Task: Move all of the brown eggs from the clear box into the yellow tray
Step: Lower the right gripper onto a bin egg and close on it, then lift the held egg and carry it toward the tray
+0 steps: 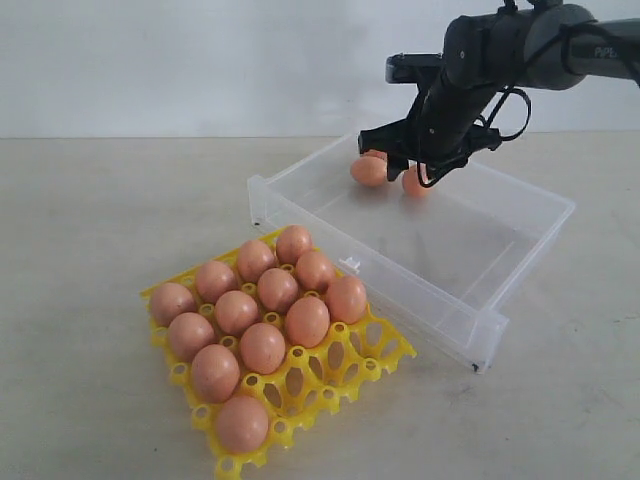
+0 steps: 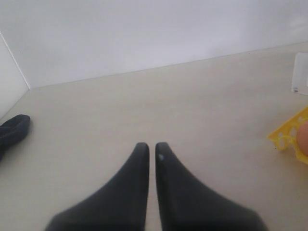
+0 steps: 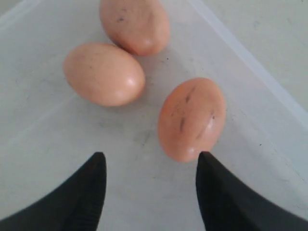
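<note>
Three brown eggs lie at the far end of the clear box [image 1: 450, 240]: one [image 3: 192, 119] nearest my right gripper, one [image 3: 103, 73] beside it and one [image 3: 134, 23] beyond. My right gripper [image 3: 151, 158] hangs open just above the box floor, one fingertip [image 3: 206, 161] close to the nearest egg and nothing between the jaws. In the exterior view that gripper [image 1: 405, 168] is over the eggs [image 1: 369, 171]. The yellow tray [image 1: 385, 350] sits in front of the box with several brown eggs [image 1: 262, 347] in its cups. My left gripper [image 2: 151, 147] is shut and empty over bare table.
The left wrist view catches a corner of the yellow tray [image 2: 288, 135] with an egg [image 2: 304, 137], a bit of the clear box [image 2: 301, 72] and a dark object [image 2: 14, 130] at the frame edge. A white wall runs behind the table.
</note>
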Robot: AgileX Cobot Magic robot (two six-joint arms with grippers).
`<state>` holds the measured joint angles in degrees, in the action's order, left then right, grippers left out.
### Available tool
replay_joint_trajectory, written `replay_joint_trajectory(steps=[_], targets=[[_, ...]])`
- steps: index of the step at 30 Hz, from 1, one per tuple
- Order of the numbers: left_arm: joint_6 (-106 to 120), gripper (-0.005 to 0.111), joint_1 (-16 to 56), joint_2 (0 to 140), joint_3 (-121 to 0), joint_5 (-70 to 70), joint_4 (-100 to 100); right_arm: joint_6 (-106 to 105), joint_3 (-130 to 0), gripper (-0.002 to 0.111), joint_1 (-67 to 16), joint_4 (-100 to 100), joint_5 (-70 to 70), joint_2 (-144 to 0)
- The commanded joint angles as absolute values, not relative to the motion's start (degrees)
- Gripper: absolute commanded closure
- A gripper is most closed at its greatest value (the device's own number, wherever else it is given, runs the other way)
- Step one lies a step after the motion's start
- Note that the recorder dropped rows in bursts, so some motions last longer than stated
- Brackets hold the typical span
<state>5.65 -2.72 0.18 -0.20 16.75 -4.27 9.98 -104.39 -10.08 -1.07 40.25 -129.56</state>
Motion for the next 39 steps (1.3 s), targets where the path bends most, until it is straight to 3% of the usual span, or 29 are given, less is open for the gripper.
replay_joint_trajectory(steps=[1, 26, 28, 32, 39], targets=[[5.42, 0.103, -2.8, 0.0, 0.0, 16.77, -4.34, 13.46, -104.71, 0.06, -9.71, 0.61, 38.25, -131.07], [5.42, 0.103, -2.8, 0.0, 0.0, 16.77, -4.34, 23.53, -104.71, 0.061, -7.87, -1.67, 20.85, -138.11], [5.42, 0.103, -2.8, 0.0, 0.0, 16.77, -4.34, 23.71, -104.71, 0.069, -7.87, -1.67, 19.98, -138.11], [5.42, 0.103, -2.8, 0.0, 0.0, 16.77, -4.34, 23.36, -104.71, 0.108, -7.87, -1.67, 20.21, -138.11], [5.42, 0.103, -2.8, 0.0, 0.0, 16.77, -4.34, 23.33, -104.71, 0.108, -7.87, -1.67, 20.5, -137.84]])
